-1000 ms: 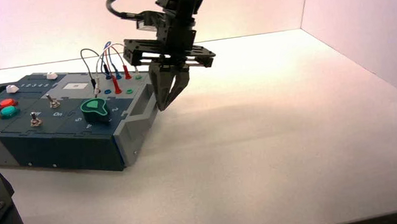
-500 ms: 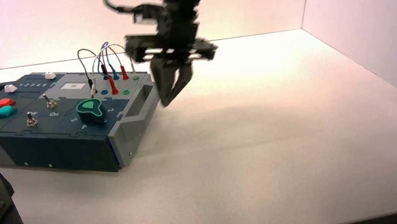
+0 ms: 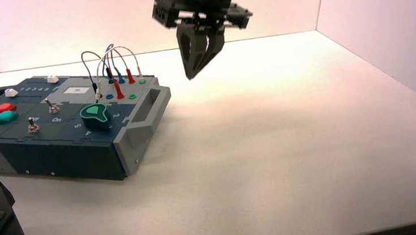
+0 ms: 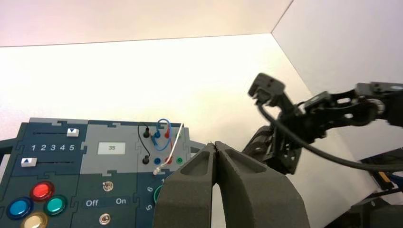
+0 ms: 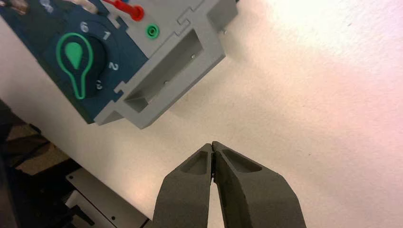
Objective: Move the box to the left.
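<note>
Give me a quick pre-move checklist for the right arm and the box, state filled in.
1. Right gripper clear of the box: ok, raised above the table, off the box's right end.
2. Right gripper fingers shut and holding nothing: ok, fingertips meet in the right wrist view.
3. Left gripper out of the way: ok, shut, held back on the near side of the box.
4. Box flat on the table: ok.
5. Plug wires free of the gripper: ok, but the white one's near plug is not in a socket.
6. Room left of the box for more travel: cannot tell, its left end is cut off.
</note>
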Available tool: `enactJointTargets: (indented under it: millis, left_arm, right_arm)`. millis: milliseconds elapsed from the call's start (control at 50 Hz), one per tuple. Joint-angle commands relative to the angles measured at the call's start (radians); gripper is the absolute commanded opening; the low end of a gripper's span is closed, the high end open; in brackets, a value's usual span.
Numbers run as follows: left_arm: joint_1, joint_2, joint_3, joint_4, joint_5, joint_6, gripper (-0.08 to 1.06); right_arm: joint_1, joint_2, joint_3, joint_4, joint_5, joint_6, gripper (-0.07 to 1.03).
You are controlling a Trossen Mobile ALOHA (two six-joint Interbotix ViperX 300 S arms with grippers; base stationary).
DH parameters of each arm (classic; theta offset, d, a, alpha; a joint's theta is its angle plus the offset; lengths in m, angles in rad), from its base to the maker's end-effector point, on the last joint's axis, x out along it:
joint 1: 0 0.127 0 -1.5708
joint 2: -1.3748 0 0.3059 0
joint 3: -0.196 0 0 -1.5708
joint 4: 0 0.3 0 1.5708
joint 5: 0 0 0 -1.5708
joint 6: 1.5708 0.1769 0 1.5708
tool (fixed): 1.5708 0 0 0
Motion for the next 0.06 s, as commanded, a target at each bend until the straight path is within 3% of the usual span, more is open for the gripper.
enactJointTargets:
  millis: [20,60]
  left_arm:
    - [0.005,0.003,-0.021,-0.003,-0.008,-0.002,-0.03]
    - [0.003,0.003,-0.023,-0.003,-0.008,-0.002,-0.03]
  right_arm:
    - [0.002,-0.060,-0.011,-0.003,-0.008,-0.003,-0.02]
    - [0.003,-0.064,-0.012,-0.003,-0.008,-0.003,-0.02]
